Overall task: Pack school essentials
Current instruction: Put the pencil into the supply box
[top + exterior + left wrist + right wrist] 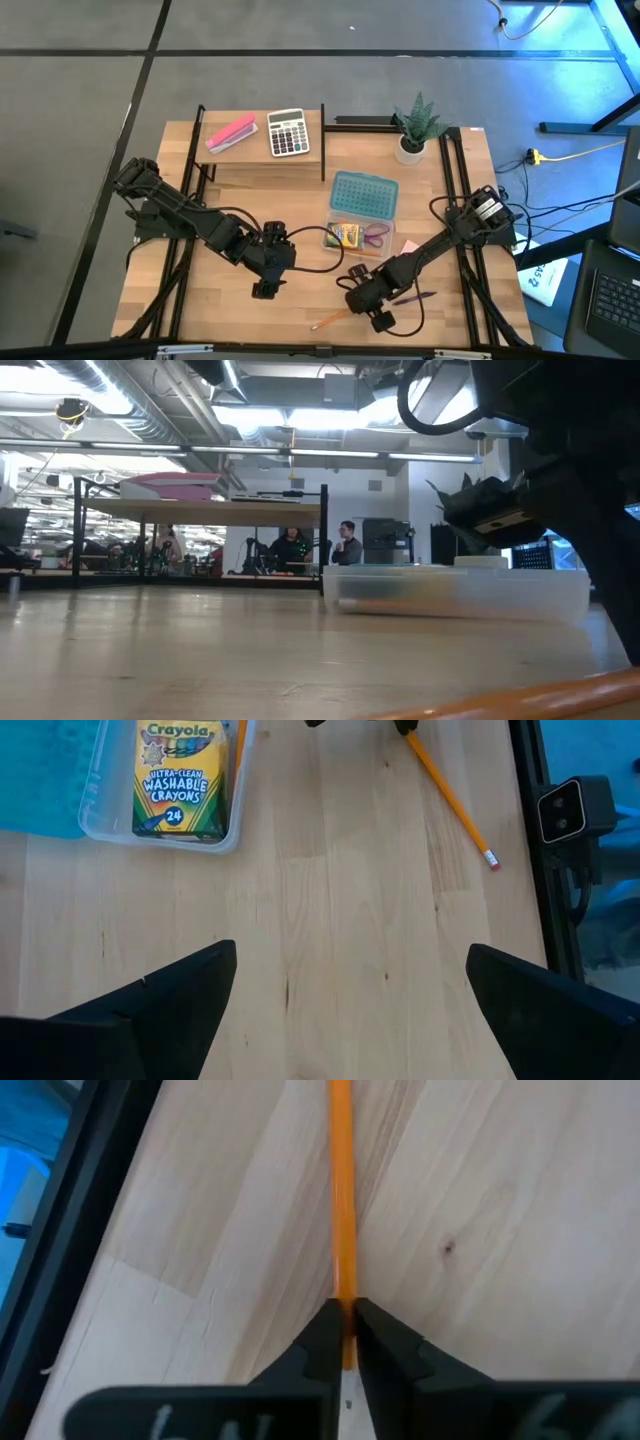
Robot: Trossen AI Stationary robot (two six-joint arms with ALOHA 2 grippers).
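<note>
An orange pencil is pinched by the right gripper low at the table's front.

From above, the right gripper is seen by the pencil, with the purple pen beside it; the crayon box and scissors are held in the clear case in front of its blue lid. At table height, the case is seen mid-table. In the left wrist view, the left gripper is spread wide, empty, over bare wood near the crayons. In the right wrist view, the fingers are closed on the pencil.
</note>
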